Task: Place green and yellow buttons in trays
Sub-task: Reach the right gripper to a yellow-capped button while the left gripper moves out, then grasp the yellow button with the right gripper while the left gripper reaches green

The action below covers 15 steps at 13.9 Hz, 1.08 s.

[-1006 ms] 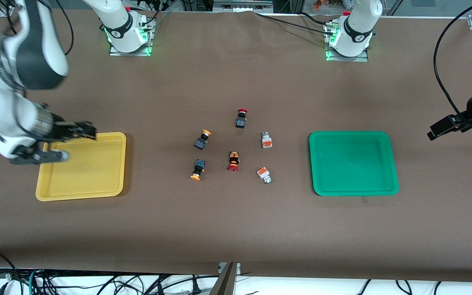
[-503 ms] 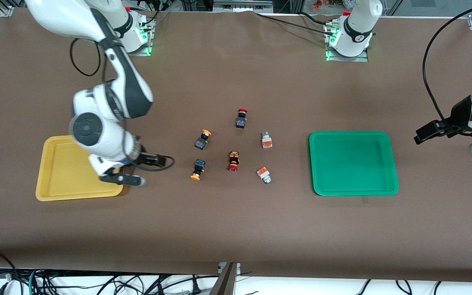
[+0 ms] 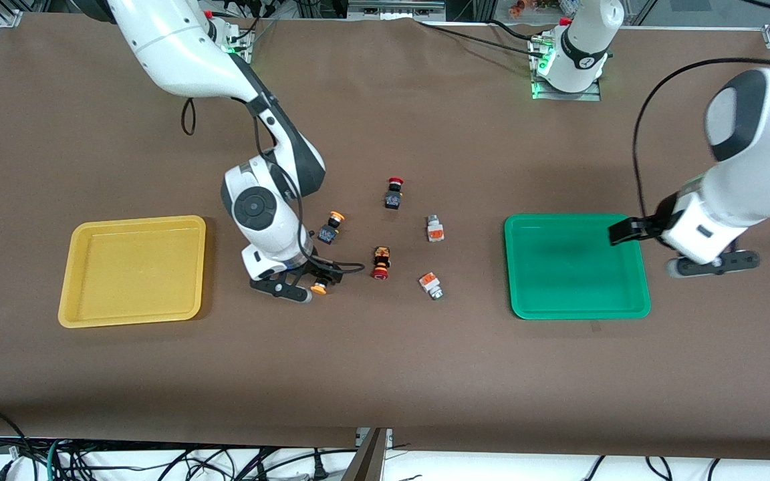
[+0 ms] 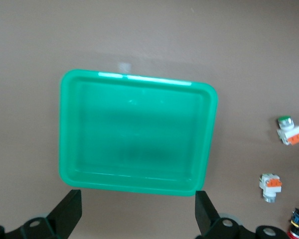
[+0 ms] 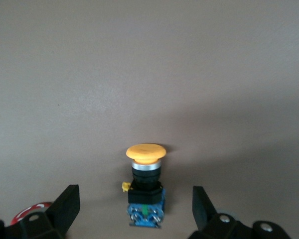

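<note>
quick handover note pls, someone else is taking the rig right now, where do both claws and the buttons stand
Right claw: open, low over the yellow-capped button nearest the front camera, fingers either side of it, nothing gripped.
Left claw: open, holding nothing, over the green tray's edge at the left arm's end.
Buttons: second yellow-capped button and both white-and-orange buttons lie on the table between the trays, with two red-capped buttons that stay put.
Done: nothing; yellow tray and green tray hold no buttons.
Left: all four buttons still need placing in trays.
</note>
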### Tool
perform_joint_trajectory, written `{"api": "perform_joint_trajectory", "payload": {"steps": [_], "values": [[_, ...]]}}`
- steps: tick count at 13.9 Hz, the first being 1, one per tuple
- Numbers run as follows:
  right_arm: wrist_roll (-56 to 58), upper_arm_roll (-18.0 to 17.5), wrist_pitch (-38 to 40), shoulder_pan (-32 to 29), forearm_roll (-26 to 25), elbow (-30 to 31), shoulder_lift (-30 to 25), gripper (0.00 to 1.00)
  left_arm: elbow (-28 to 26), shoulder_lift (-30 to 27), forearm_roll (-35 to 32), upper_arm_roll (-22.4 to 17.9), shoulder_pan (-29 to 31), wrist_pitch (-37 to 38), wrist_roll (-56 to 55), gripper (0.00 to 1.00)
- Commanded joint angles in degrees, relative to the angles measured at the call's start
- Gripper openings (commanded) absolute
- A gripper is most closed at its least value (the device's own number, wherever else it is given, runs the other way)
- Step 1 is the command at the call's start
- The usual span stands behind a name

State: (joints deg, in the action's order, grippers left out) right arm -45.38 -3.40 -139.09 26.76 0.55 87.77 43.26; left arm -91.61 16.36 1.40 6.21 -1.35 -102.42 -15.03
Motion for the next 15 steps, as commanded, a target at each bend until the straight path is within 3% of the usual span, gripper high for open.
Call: {"api": "perform_joint_trajectory", "payload": {"steps": [1,4,5,6,7,10,11,13,15], "values": [[-1.46,0.67,-2.41,1.01,-0.02,-1.02,2.52,1.00,2.14,4.98,1.50,-0.49,-6.10,-0.15,-8.83,1.00],[-1.37,0.67,-2.41,1.45,-0.37,-0.75,3.84,0.97,2.32,10.34,3.08,-0.49,-13.04,-8.12,-19.13,1.00],[-1.37,0.67,-2.50,1.81,-0.55,-0.75,4.19,0.48,2.32,12.62,3.69,-0.49,-14.89,-9.80,-21.60,1.00],[-1.37,0.67,-2.50,2.24,-0.63,-0.75,4.29,0.11,2.32,14.65,4.74,-0.49,-16.74,-10.60,-24.32,1.00],[-0.94,0.76,-2.41,2.16,-0.64,-0.75,4.20,0.00,2.23,16.32,5.45,-0.49,-18.24,-11.22,-27.56,1.00],[3.96,1.46,-1.54,0.94,-0.90,-1.10,3.41,0.00,1.88,19.93,6.33,-0.41,-21.58,-11.31,-31.20,1.00],[7.21,1.81,0.64,-0.37,-0.90,-1.02,2.19,0.00,2.05,21.07,9.47,-0.49,-22.03,-11.40,-31.29,1.00],[17.47,1.90,7.93,-4.67,-0.81,-1.11,-0.88,0.00,1.62,23.10,14.76,-0.49,-22.55,-13.67,-31.46,1.00],[26.79,3.21,15.13,-9.16,-0.90,-1.02,-3.52,0.00,1.35,23.90,15.12,-0.49,-23.17,-14.74,-31.64,1.00]]}}
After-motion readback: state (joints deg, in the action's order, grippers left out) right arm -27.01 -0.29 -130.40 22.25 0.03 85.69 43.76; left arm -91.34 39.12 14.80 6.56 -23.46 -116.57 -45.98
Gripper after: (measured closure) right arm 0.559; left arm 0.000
